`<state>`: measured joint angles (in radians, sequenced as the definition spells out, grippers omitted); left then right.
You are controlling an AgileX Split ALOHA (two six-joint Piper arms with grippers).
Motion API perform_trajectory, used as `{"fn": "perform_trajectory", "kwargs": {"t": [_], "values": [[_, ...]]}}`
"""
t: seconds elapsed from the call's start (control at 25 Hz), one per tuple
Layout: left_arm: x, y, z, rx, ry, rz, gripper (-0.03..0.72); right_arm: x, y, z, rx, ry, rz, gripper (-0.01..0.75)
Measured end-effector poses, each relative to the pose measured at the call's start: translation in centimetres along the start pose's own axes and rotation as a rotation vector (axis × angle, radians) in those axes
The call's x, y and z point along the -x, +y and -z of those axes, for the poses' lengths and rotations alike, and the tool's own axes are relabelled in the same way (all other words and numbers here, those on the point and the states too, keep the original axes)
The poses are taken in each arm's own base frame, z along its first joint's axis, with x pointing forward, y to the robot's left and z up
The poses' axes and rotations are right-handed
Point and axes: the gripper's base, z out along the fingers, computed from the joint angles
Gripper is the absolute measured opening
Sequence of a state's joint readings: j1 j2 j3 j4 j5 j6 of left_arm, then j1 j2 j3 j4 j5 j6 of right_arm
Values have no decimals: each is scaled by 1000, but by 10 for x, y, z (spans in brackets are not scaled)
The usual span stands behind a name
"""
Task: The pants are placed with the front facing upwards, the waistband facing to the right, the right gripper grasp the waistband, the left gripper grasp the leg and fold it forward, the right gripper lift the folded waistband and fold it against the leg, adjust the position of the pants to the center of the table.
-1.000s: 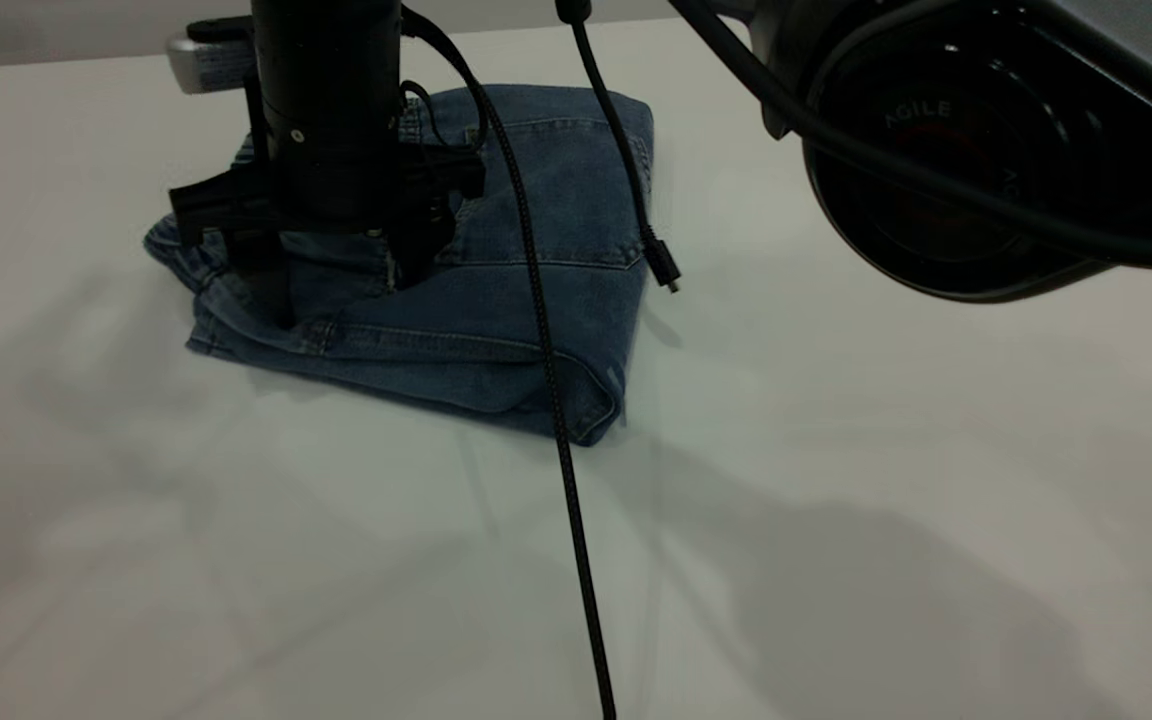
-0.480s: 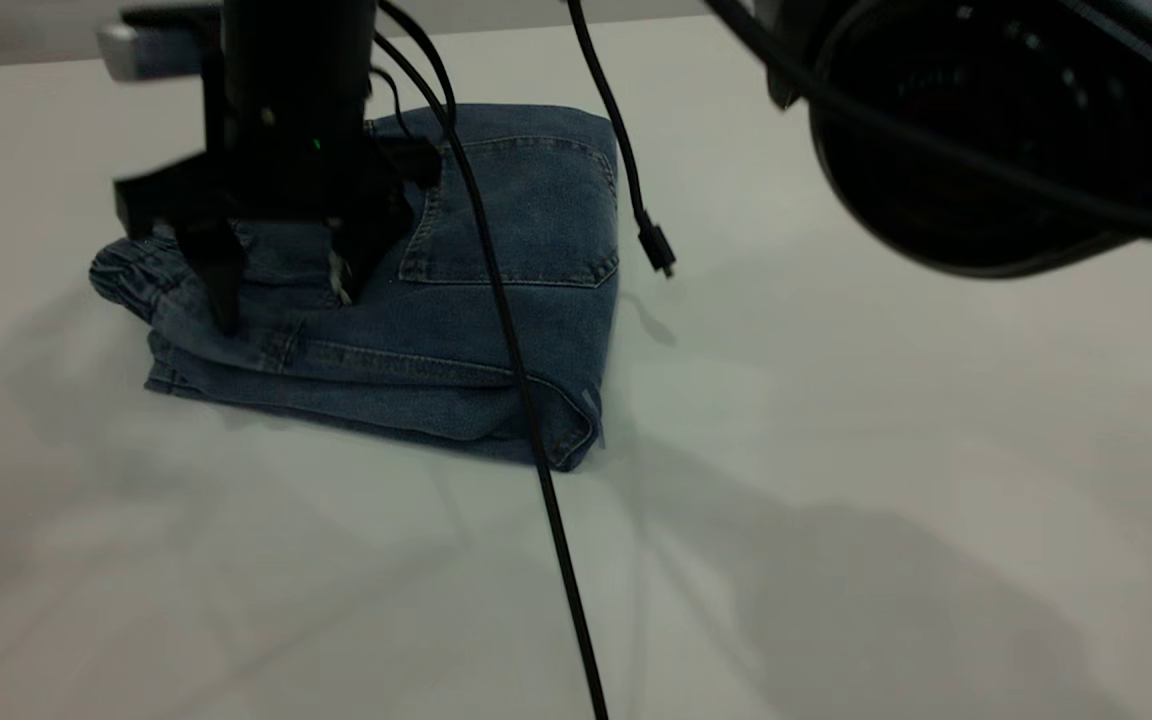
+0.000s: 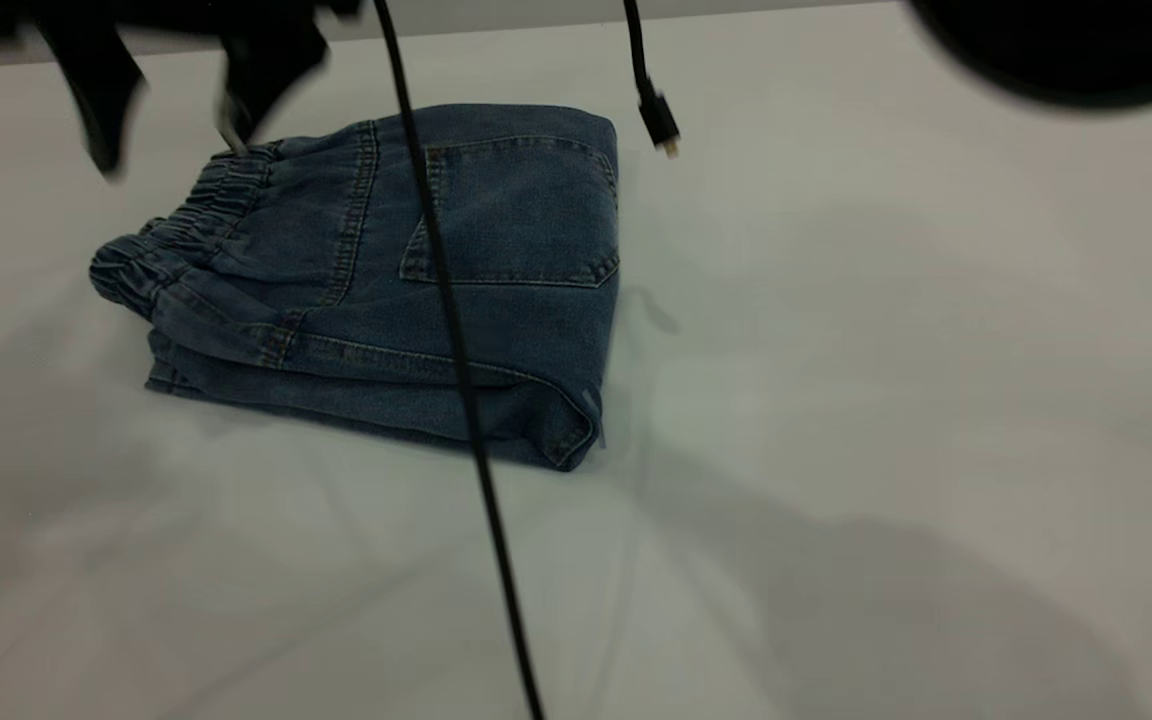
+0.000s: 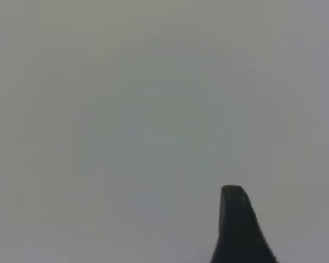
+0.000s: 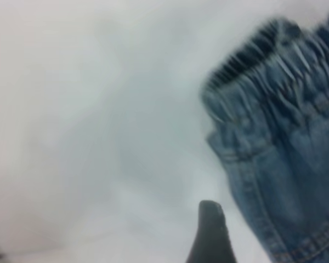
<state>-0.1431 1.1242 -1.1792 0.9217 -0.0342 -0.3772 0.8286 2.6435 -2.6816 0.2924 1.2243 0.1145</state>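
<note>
The pants lie folded in a compact stack on the table, back pocket up. The waistband forms the stack's left end in the exterior view. My right gripper hangs open above the waistband, clear of the cloth. In the right wrist view one of its fingers shows beside the waistband and the denim. My left gripper is part open, held high and about level, holding nothing. Of the right arm the exterior view also shows a dark bulk at the top right.
A black braided cable hangs across the pants down to the front edge of the exterior view. A second cable ends in a loose plug just past the stack's far right corner. White tabletop surrounds the stack.
The right gripper slid the folded pants a little leftward, then let go and rose off the waistband, up and left. The right arm's bulk has lifted mostly out of view.
</note>
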Motion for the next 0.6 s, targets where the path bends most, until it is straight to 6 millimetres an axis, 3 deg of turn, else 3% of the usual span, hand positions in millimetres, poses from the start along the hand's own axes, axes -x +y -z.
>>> {"fn": "perform_trajectory", "kwargs": {"t": [0.16,0.32,0.44,0.6], "values": [[0,0,0,0,1,-1,384,5,15,39,39,-30,6,452],[0,0,0,0,1,-1,384,-3,27,69,45,-9,46,451],[0,0,0,0,1,-2,384,-24,44,77,24,57,121,451],[0,0,0,0,0,-1,384,-60,49,55,-53,208,147,451]]}}
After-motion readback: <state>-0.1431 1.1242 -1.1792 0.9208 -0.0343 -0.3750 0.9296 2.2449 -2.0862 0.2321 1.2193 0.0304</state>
